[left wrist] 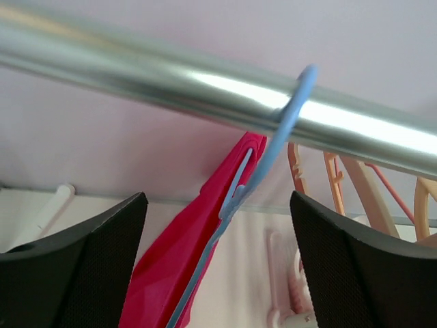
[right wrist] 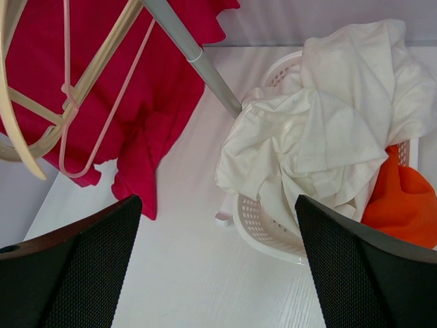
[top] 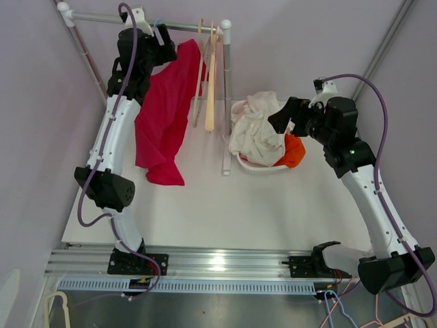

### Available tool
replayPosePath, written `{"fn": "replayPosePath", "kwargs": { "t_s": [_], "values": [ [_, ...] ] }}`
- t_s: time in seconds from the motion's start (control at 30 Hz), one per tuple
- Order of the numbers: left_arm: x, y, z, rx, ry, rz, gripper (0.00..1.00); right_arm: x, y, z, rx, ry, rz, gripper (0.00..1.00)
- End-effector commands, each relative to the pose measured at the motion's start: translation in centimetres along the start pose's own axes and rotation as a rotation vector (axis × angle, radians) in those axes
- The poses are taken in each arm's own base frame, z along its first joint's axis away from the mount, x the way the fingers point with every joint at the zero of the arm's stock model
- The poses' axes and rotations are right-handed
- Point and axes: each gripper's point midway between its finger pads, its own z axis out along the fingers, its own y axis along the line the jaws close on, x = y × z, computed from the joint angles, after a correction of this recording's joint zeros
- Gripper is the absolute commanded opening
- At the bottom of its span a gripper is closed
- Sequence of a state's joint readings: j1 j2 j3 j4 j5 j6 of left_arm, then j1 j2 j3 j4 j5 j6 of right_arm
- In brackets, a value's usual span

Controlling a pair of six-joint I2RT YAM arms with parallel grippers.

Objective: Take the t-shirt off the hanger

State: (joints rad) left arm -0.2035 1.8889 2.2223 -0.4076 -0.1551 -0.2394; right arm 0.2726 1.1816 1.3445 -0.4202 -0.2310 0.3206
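Observation:
A red t-shirt (top: 164,116) hangs on a light blue hanger (left wrist: 263,171) hooked over the metal rail (top: 171,26). My left gripper (top: 158,42) is open and empty, high up just below the rail, with the hanger's neck and the shirt's top (left wrist: 184,260) between its spread fingers, apart from both. My right gripper (top: 281,115) is open and empty, held above the table next to the laundry basket. The shirt also shows in the right wrist view (right wrist: 130,82).
Several empty beige and pink hangers (top: 208,75) hang on the rail right of the shirt. The rack's right upright post (top: 226,102) stands mid-table. A white basket (right wrist: 273,225) holds a cream garment (top: 254,130) and an orange one (top: 294,152).

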Motion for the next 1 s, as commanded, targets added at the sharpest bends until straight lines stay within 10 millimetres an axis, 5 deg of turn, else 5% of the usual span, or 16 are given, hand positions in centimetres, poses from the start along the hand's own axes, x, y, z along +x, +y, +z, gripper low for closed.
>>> {"fn": "replayPosePath", "kwargs": {
  "t_s": [0.0,0.13,0.27,0.33,0.53,0.73,0.97],
  "values": [
    [-4.9,-1.2,-2.5,0.068,-0.124,0.077,0.90,-1.1,1.0,-0.8,-0.038,-0.039,-0.005,0.99],
    [-5.3,-1.6,-2.4,0.132,-0.119,0.097,0.90,-1.0,1.0,-0.8,-0.035,-0.037,-0.004,0.99],
    [-5.2,-1.9,-2.2,0.201,-0.076,0.093,0.63,-1.0,1.0,-0.8,-0.038,-0.034,-0.002,0.99],
    [-4.7,-1.8,-2.1,0.201,-0.055,0.101,0.57,-0.9,1.1,-0.8,-0.042,-0.033,-0.002,0.99],
    [-3.4,-1.0,-1.7,0.194,-0.012,0.099,0.53,-1.0,1.2,-0.8,-0.048,-0.035,0.003,1.00],
    [-2.9,-1.3,-2.0,0.224,0.016,0.104,0.60,-1.1,1.5,-0.7,-0.057,-0.036,0.006,0.99],
    [-1.3,-0.6,-1.4,0.198,0.065,0.117,0.43,-0.8,1.6,-0.7,-0.061,-0.031,0.005,0.99]
  ]
}}
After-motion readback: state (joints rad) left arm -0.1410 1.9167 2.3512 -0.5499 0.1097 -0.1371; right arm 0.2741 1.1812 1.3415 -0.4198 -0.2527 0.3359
